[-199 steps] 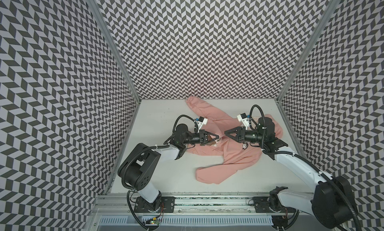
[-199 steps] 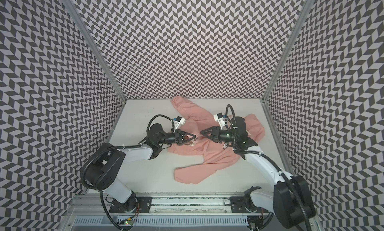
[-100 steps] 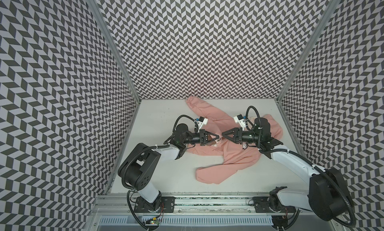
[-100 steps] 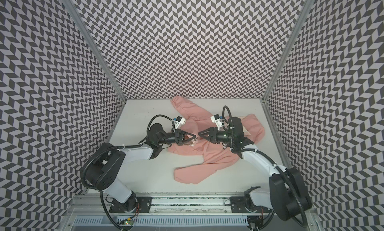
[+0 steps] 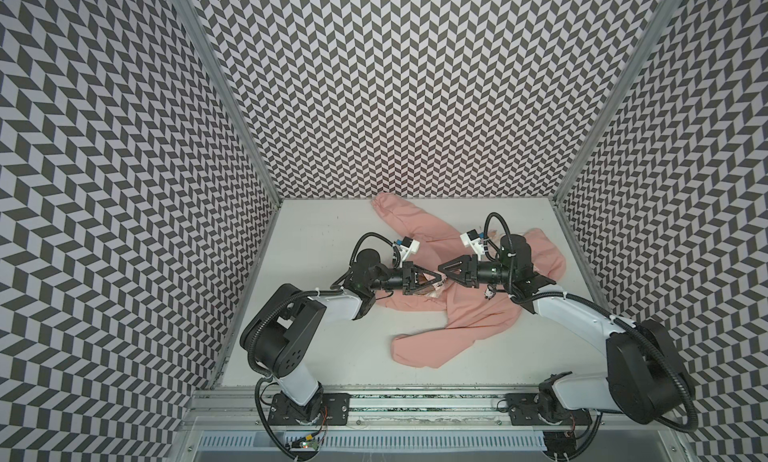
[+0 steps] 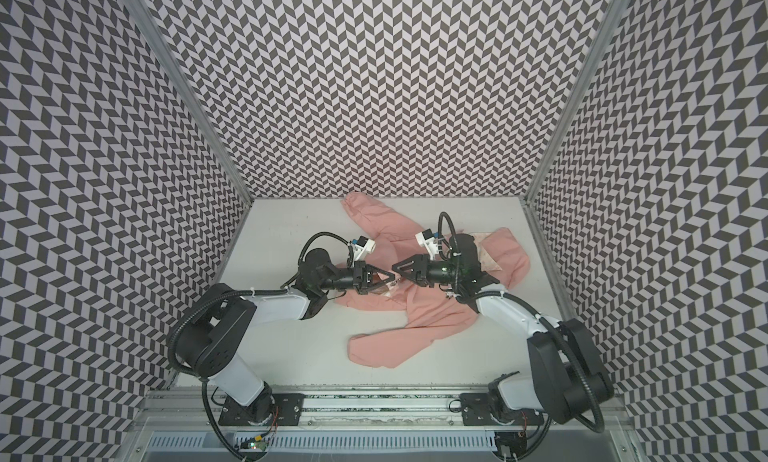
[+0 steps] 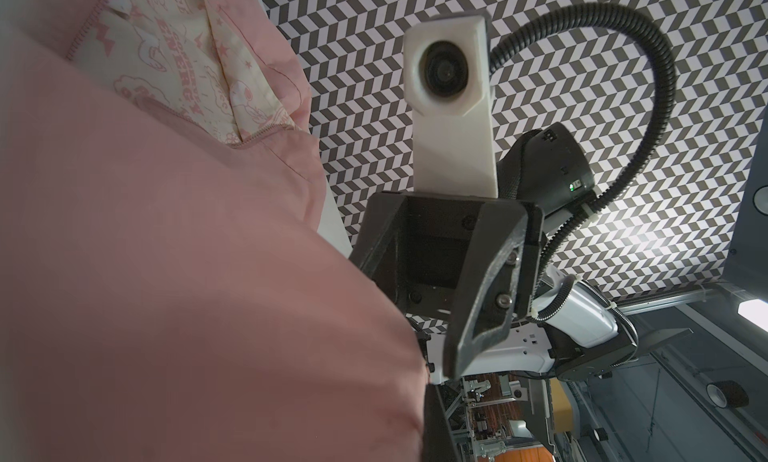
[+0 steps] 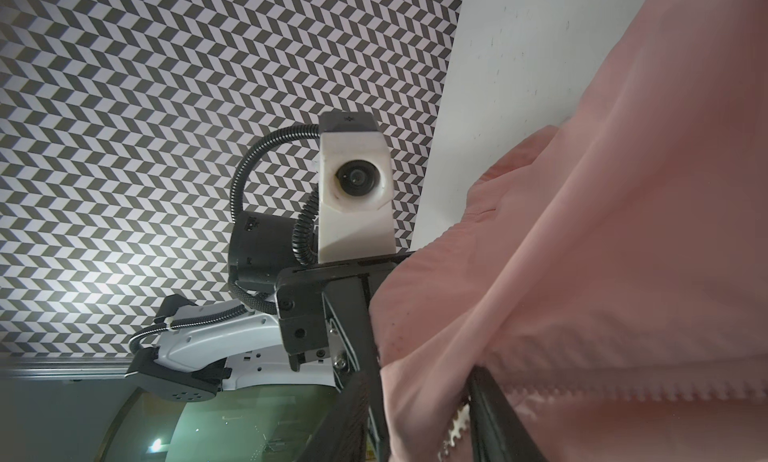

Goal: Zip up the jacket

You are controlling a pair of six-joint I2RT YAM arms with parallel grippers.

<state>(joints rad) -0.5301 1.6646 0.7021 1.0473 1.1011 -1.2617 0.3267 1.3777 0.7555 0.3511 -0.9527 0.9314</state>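
Walls of black-and-white chevrons close in a pale tabletop. The salmon-pink jacket lies crumpled across the tabletop's middle and right part. Its far sleeve reaches the back wall and its near sleeve trails toward the front rail. From the left, the left arm stretches over the tabletop to the garment's middle. There the left end effector has its fingers pressed together on a fold of the jacket, and in the left wrist view the raised pink cloth bulges close to the lens. Cream lining with pink printed words shows at the opened edge. Just to the right, the right end effector points back at the left one, tip nearly against tip; whether they touch cannot be told. Its fingers stand partly spread, and in the right wrist view the zipper teeth run along the cloth edge beside them. Whether those fingers bear on the cloth is unclear. Farther right, the right arm crosses over the jacket's rumpled right side.
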